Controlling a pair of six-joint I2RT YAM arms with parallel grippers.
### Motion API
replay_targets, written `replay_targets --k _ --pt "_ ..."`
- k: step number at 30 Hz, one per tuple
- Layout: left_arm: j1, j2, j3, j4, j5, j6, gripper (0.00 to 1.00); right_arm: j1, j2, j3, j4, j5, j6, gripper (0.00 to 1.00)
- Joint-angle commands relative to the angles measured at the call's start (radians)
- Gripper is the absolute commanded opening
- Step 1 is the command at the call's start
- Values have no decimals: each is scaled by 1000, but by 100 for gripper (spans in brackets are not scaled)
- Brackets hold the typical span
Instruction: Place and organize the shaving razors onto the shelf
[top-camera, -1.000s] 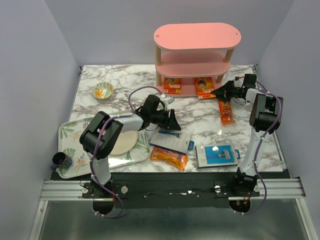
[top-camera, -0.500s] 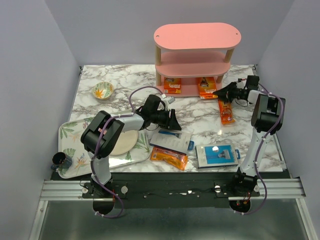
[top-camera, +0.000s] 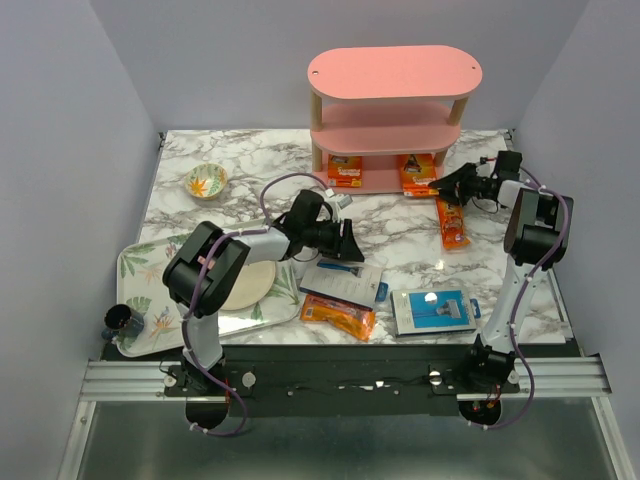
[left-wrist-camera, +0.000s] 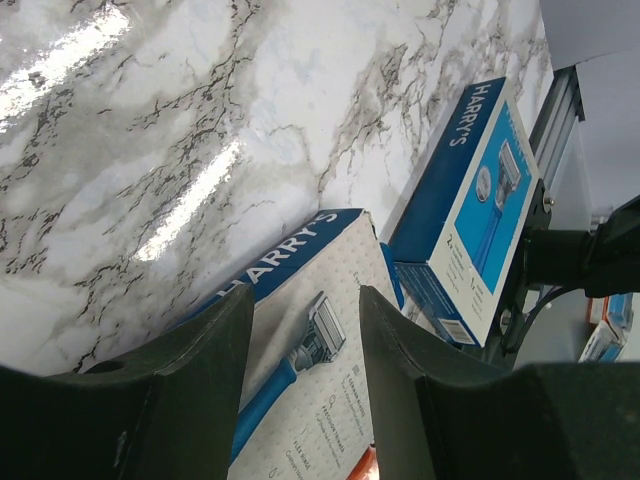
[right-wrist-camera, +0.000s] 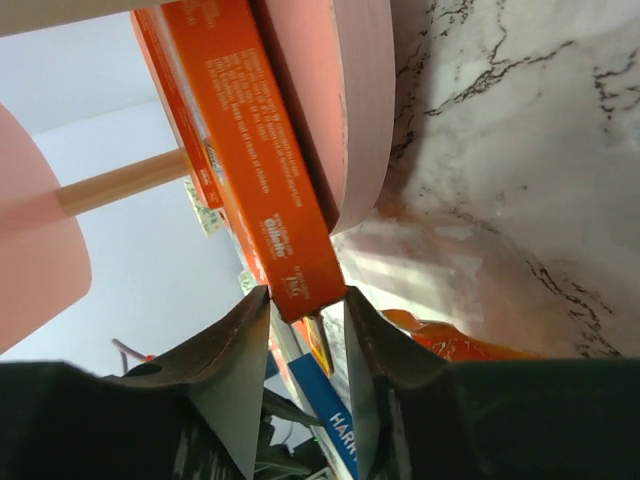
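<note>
The pink shelf stands at the back. Two orange razor packs lie on its bottom board. My right gripper is at the right pack; its fingertips flank the pack's near end, and I cannot tell whether they pinch it. Two more orange packs lie on the table. My left gripper hangs open above a blue-and-grey razor card, holding nothing. A second blue card lies to its right.
A floral tray at the front left carries a round plate and a dark cup. A small patterned bowl sits at the back left. Grey walls close in on both sides.
The right orange pack now sits slightly further right on the bottom board, and the right arm has shifted slightly rightward. The left arm has not moved.
</note>
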Motion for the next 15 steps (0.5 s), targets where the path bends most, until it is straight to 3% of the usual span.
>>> replay_targets --k 1,9,15 --pt "-16 24 25 -27 -10 17 55 16 -1 6 22 13 24 52" --pt "-17 32 34 -25 -8 14 55 11 -49 23 -67 44 -29 72" --pt "-11 2 34 -37 -10 49 55 -6 -145 -16 -167 79 -181 79"
